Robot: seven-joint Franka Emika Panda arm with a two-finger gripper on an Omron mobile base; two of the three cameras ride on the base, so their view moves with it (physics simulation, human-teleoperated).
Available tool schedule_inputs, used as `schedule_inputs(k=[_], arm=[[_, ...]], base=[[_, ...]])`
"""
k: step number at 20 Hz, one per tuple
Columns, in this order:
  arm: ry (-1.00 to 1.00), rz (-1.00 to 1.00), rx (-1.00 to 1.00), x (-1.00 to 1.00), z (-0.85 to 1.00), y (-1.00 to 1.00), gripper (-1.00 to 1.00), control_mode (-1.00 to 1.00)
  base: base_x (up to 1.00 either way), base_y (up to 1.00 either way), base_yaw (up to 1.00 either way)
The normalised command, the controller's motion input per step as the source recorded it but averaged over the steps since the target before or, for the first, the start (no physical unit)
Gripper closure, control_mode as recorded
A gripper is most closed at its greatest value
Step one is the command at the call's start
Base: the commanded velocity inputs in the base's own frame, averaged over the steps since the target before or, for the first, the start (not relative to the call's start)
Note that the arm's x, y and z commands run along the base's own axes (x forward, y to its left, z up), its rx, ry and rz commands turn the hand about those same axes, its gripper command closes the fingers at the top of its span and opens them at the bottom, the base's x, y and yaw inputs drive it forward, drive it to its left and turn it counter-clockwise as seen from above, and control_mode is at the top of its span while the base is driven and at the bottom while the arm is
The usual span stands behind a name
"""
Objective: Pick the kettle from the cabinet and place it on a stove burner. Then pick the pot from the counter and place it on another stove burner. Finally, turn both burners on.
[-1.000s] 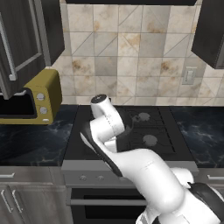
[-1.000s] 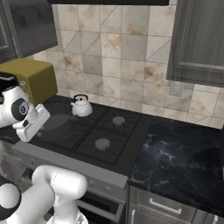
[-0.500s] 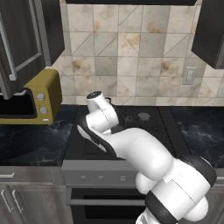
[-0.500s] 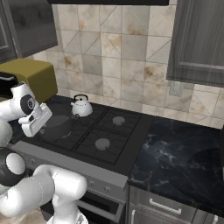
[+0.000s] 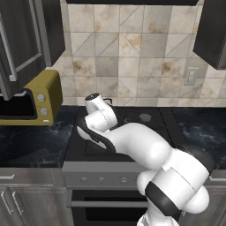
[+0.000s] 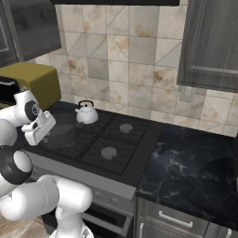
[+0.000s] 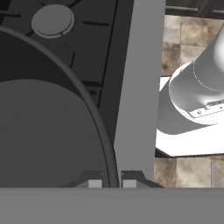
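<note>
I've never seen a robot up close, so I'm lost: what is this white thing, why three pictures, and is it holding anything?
The white thing is a robot arm in a computer-drawn kitchen. Two pictures come from cameras on its base, behind it to the left and right, looking over the stove. The third comes from a camera on its hand, looking along its tool, a two-finger pincer. The tool is shut on the rim of a wide dark pot at the stove's near left part. A small silver kettle sits on a back burner. A yellow microwave stands beside the stove.
</note>
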Motion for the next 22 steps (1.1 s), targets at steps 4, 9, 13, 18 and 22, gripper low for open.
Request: schedule_inputs(k=[4, 9, 13, 18, 22], arm=[[0.00, 0.00, 0.00, 0.00, -0.17, -0.03, 1.00, -1.00], [0.00, -0.01, 0.00, 0.01, -0.13, -0.07, 1.00, -1.00], [0.00, 0.00, 0.00, 0.12, -0.09, 0.00, 1.00, -1.00], [0.00, 0.00, 0.00, 0.18, -0.09, 0.00, 1.00, -1.00], [0.00, 0.00, 0.00, 0.22, -0.10, -0.01, 1.00, -1.00]], base=[[0.00, 0.00, 0.00], [0.00, 0.00, 0.00], [0.00, 0.00, 0.00], [0.00, 0.00, 0.00], [0.00, 0.00, 0.00]])
